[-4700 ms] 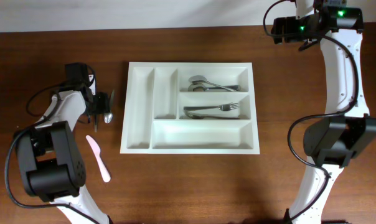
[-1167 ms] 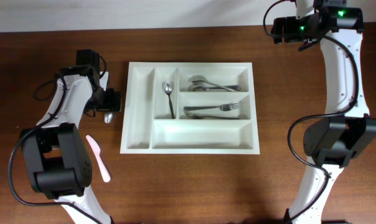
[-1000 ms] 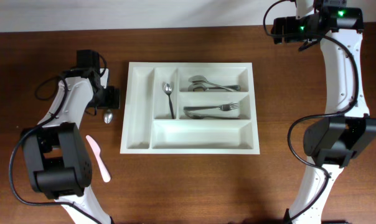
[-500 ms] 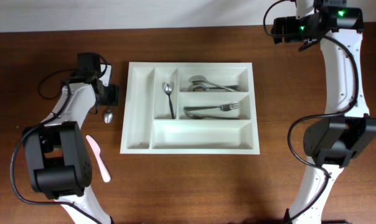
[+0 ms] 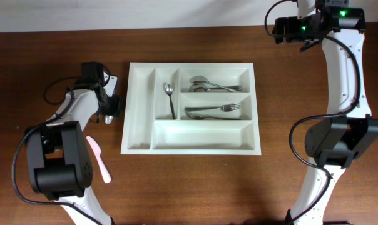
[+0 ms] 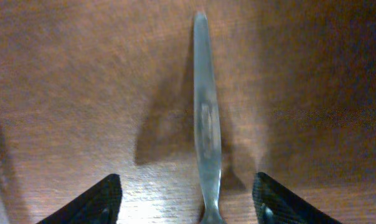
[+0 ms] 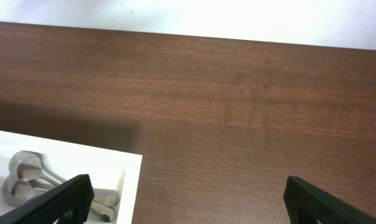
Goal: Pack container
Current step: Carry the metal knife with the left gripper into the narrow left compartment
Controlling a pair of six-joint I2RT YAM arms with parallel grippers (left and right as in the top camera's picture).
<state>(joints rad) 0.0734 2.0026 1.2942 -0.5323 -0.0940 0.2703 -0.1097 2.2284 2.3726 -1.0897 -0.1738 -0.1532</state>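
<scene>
- On the middle of the table (image 5: 195, 187), the white cutlery tray (image 5: 141, 119) lies flat with its open side up. Its long axis runs left to right in the overhead view. Two narrow compartments stand crosswise at its left end, and three long ones lie along it.
- Only the overhead view shows all that the tray holds. A small spoon (image 5: 169, 99) sits in the second narrow compartment with its bowl toward the far edge. Larger spoons (image 5: 211, 84) are in the top long compartment, and forks (image 5: 214, 110) are in the middle one, tines to the right.
- The same view alone shows a pink plastic knife (image 5: 98, 159), lying slanted on the table, left of the tray and well apart from it.
- The left arm bends in from the near left. The left hand (image 5: 109, 103) points down at the table just beside the tray's left wall. The bowl of a loose spoon (image 5: 107, 117) peeks out on its near side.
- The left wrist view adds what the overhead hides. A metal handle, probably that spoon's, runs straight up the blurred picture with its narrow tip away from the hand. The dark fingertips (image 6: 107, 199) are spread to either side of the handle and do not touch it.
- The right arm stands tall at the far right, with the right hand (image 7: 185, 186) above bare wood beyond the tray's far right corner.
- The right wrist view shows its fingertips wide apart with nothing between them. The tray corner with the spoon bowls is at lower left, and a pale wall (image 7: 188, 12) lies past the table edge.
</scene>
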